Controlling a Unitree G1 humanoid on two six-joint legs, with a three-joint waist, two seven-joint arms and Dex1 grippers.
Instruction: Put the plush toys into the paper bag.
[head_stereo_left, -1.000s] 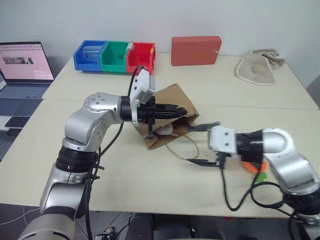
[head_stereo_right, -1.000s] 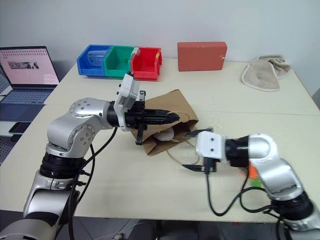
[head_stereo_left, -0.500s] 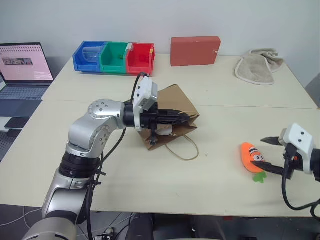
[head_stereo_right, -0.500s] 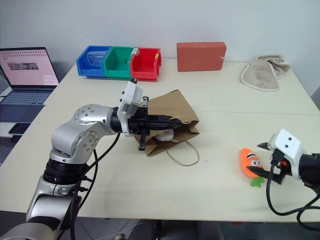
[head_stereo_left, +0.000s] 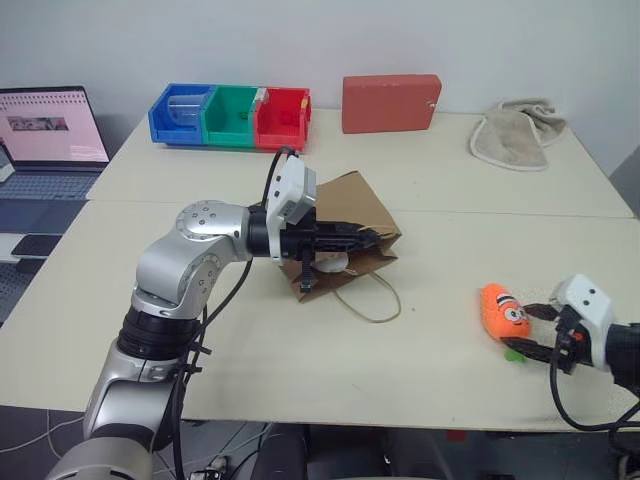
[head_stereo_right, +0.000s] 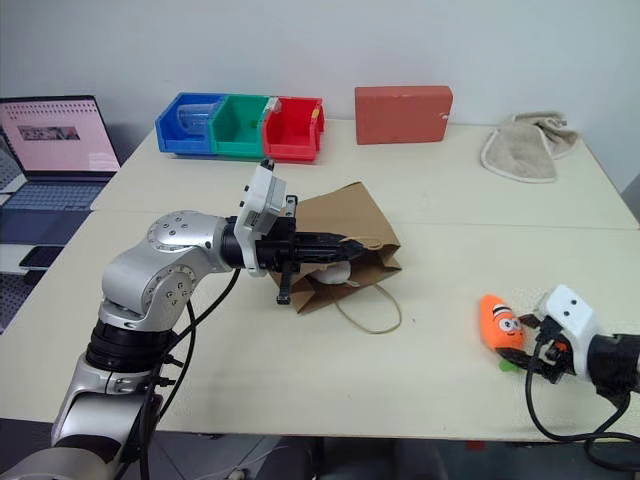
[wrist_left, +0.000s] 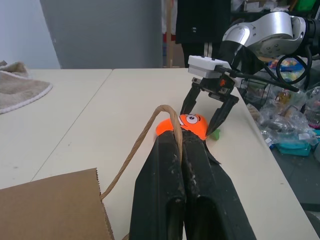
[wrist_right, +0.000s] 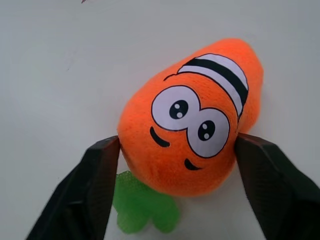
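The brown paper bag (head_stereo_left: 352, 205) lies on its side mid-table, mouth toward the right. A white plush toy (head_stereo_left: 332, 263) shows inside the mouth. My left gripper (head_stereo_left: 375, 238) reaches level across the bag's top and is shut on its upper cord handle (wrist_left: 145, 140). The other handle (head_stereo_left: 372, 300) loops flat on the table. The orange carrot plush toy (head_stereo_left: 504, 312) lies near the table's right front, face up, green leaves toward me. My right gripper (wrist_right: 177, 141) straddles it, one finger pressed against each flank, and the toy rests on the table.
At the back stand a red rectangular box (head_stereo_left: 391, 101) and blue, green and red bins (head_stereo_left: 230, 115). A beige towel (head_stereo_left: 515, 135) lies at the back right. An open laptop (head_stereo_left: 50, 140) sits on a side table to the left.
My right gripper swung from the bag's mouth to the right and down onto the carrot, and its fingers narrowed around it. The left gripper and the bag stayed put.
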